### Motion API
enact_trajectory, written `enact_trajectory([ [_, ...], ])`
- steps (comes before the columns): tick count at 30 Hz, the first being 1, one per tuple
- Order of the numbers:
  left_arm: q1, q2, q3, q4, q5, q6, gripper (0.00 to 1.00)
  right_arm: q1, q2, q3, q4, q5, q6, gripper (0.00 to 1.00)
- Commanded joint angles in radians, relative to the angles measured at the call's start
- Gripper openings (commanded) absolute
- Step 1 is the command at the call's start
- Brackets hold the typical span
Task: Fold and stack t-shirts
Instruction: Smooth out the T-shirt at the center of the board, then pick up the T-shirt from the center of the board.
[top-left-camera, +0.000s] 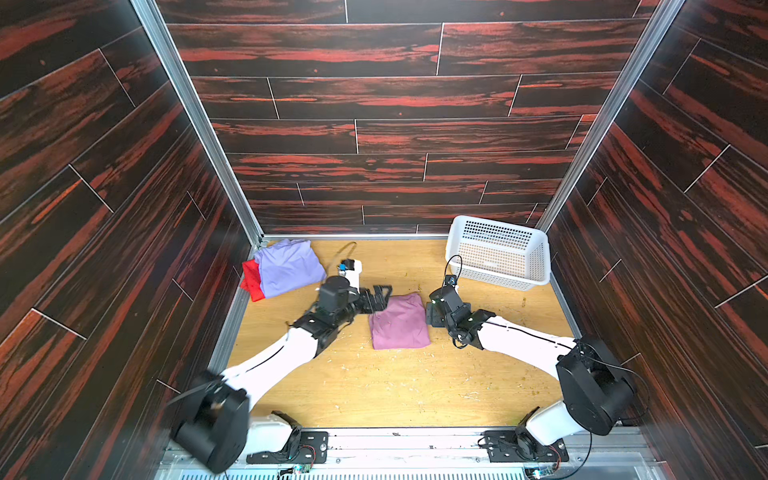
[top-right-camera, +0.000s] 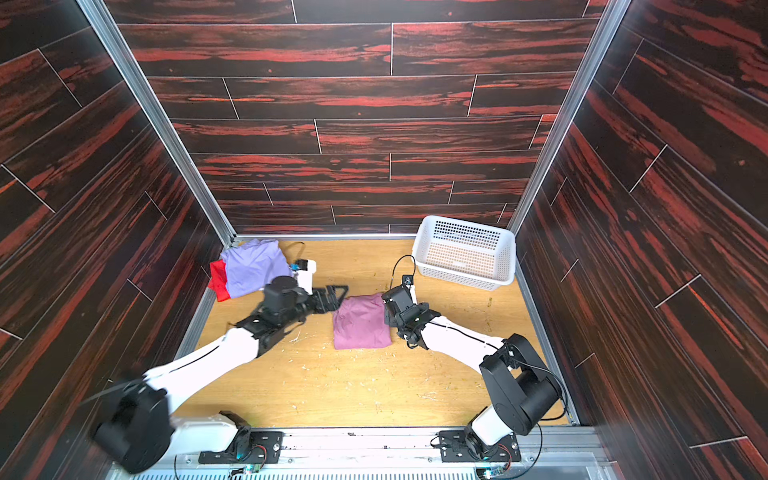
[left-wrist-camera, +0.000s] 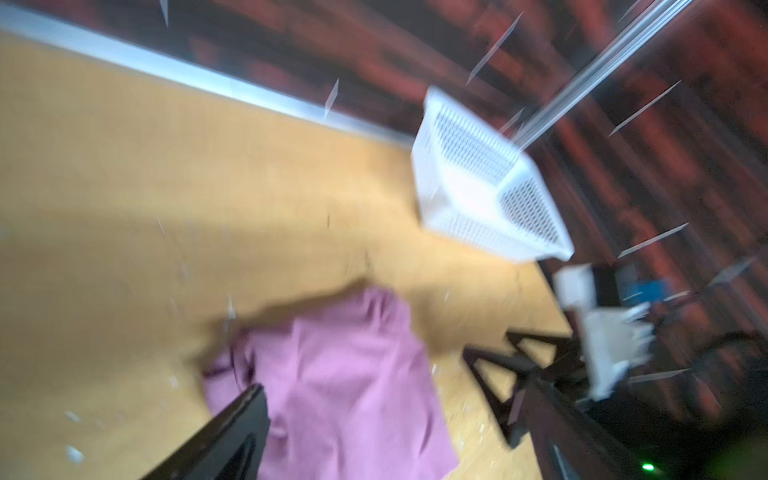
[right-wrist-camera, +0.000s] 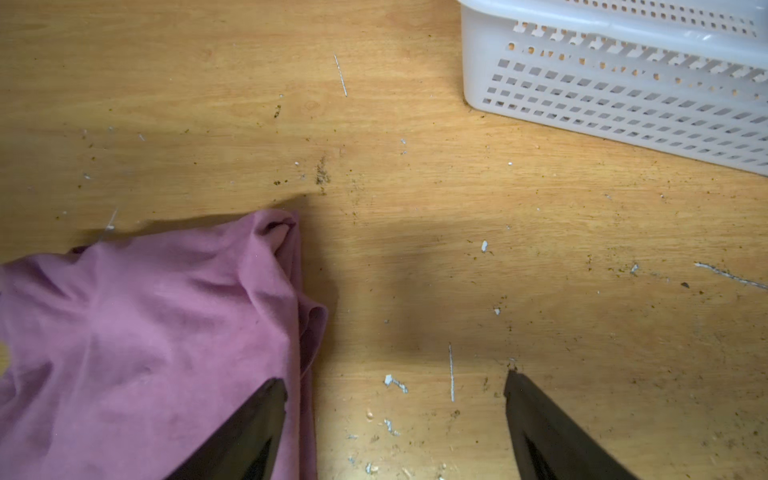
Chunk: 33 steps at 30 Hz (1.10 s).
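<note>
Three t-shirts on the wooden table, quick pass. The pink-mauve t-shirt lies folded mid-table between my two arms, in both top views. The lavender t-shirt sits folded in the far left corner on top of the red t-shirt, whose edge pokes out on the left. The white perforated basket stands far right, well apart from the shirts.

My left gripper is at the pink-mauve t-shirt's far left corner with its jaws spread wide. Its wrist view is blurred: one jaw is over the cloth, the other over bare wood. It doesn't touch the cloth.

My right gripper is just beside the shirt's right edge, its jaws also wide apart. One jaw overlaps the cloth edge, the other is over bare table, and the basket is beyond.
</note>
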Motion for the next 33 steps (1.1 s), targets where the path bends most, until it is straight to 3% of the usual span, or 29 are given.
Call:
enact_trajectory([
  [1, 0.007, -0.004, 0.000, -0.197, -0.124, 0.068, 1.00, 0.000, -0.034, 0.009, 0.019, 0.007, -0.004, 0.86],
  [8, 0.010, 0.148, 0.004, -0.333, -0.128, -0.001, 1.00, 0.000, -0.085, 0.010, -0.012, 0.004, -0.007, 0.86],
  [17, 0.011, 0.301, -0.039, -0.185, -0.061, -0.044, 1.00, 0.000, -0.156, -0.030, -0.050, 0.011, 0.012, 0.86],
  [33, 0.015, 0.586, 0.020, 0.109, 0.063, -0.108, 0.99, 0.000, -0.207, -0.058, -0.095, 0.041, 0.025, 0.85],
])
